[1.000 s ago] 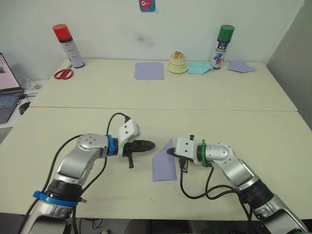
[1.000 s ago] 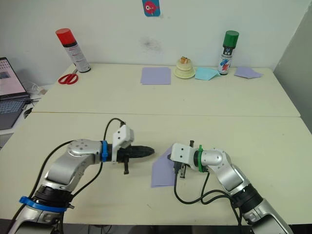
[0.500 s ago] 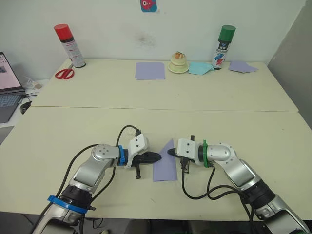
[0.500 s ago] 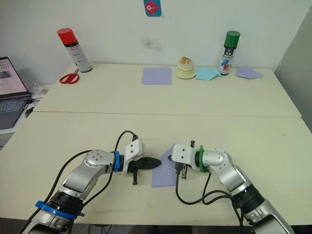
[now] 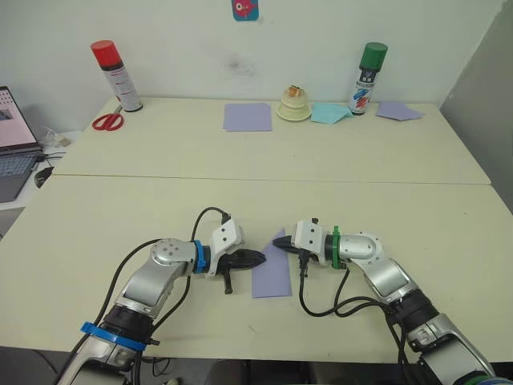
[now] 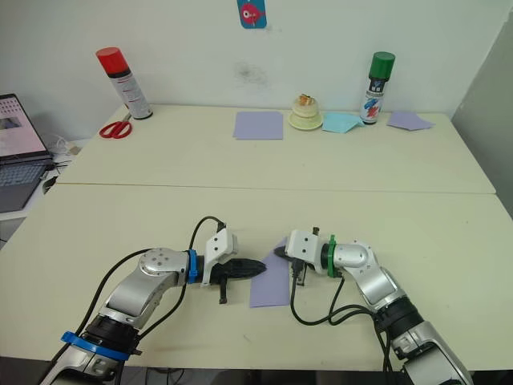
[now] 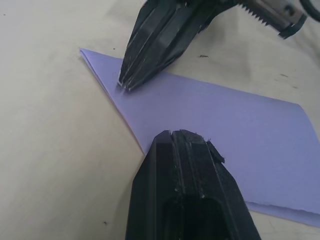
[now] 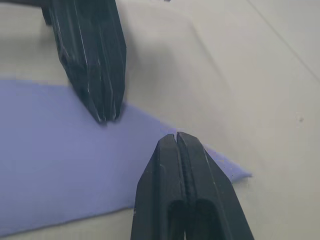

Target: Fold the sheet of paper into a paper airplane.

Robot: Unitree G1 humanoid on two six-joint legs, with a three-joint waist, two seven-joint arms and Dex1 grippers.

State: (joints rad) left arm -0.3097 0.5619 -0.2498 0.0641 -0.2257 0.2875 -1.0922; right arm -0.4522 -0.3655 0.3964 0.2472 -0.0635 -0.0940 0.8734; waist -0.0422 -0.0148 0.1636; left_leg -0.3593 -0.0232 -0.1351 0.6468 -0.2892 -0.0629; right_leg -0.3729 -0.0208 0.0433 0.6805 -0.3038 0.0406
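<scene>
Lavender sheet of paper (image 5: 271, 271) lies flat on the table (image 5: 240, 200), between the closed left end effector (image 5: 256, 258) and closed right end effector (image 5: 277, 245), whose tips press its edges. Thin, light and likely slippery, it probably needs pinning while a free edge is lifted.

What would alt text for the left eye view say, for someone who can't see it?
Two robot arms meet over a partly folded lavender sheet of paper on a cream table, the shut left gripper at its left edge and the shut right gripper on its pointed top. Behind stand a red-capped spray can and a green-capped spray can.
</scene>
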